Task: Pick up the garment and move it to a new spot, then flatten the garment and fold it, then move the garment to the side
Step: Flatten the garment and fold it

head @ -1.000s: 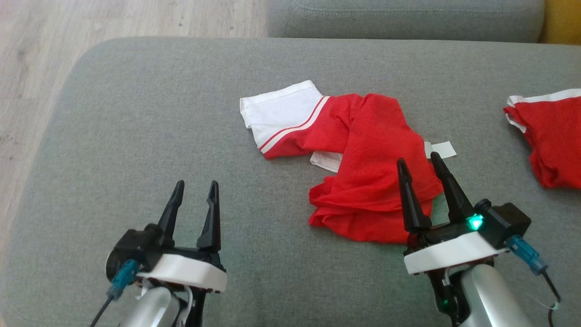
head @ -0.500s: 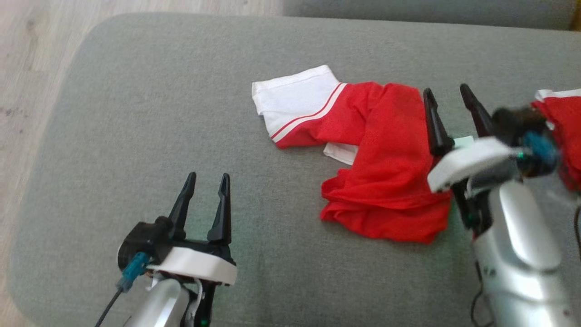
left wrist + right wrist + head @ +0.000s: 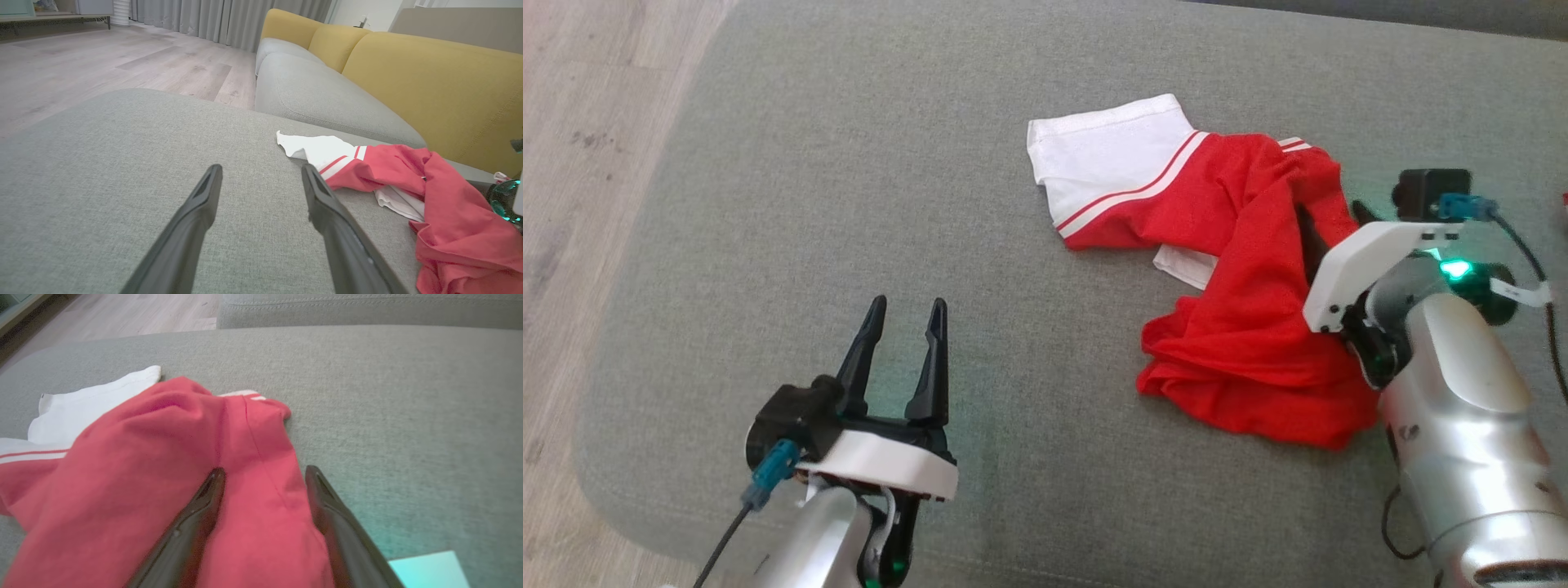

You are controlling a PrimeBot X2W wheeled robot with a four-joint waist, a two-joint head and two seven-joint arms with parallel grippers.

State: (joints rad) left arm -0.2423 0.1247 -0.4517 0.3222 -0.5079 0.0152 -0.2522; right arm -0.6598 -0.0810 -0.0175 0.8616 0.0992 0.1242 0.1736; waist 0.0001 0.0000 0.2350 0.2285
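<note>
Red with a white end, the garment [image 3: 1241, 327] lies crumpled on the right half of the grey cushion [image 3: 849, 163]. Its white part points away to the left and a thick red bunch lies nearest the robot. The step in hand looks like the first pick-up. To do it well, the right pincer [image 3: 265, 470] should sink until both fingers bracket one raised red fold near the edge, not the whole heap, then close firmly before any lift. Thin cloth slips from a shallow pinch and drags if raised too little. Lifting straight up until the bunch hangs free of the cushion should let the folds fall out and make the later flattening easier. That pincer is spread wide and grasps nothing. In the right wrist view one finger lies over the red cloth and the other stands over bare cushion just past the hem, so the edge runs between them. Whether the fingers press on the fabric I cannot tell. The left pincer [image 3: 908, 302] is also released and empty, hovering over bare cushion well apart from the garment.
</note>
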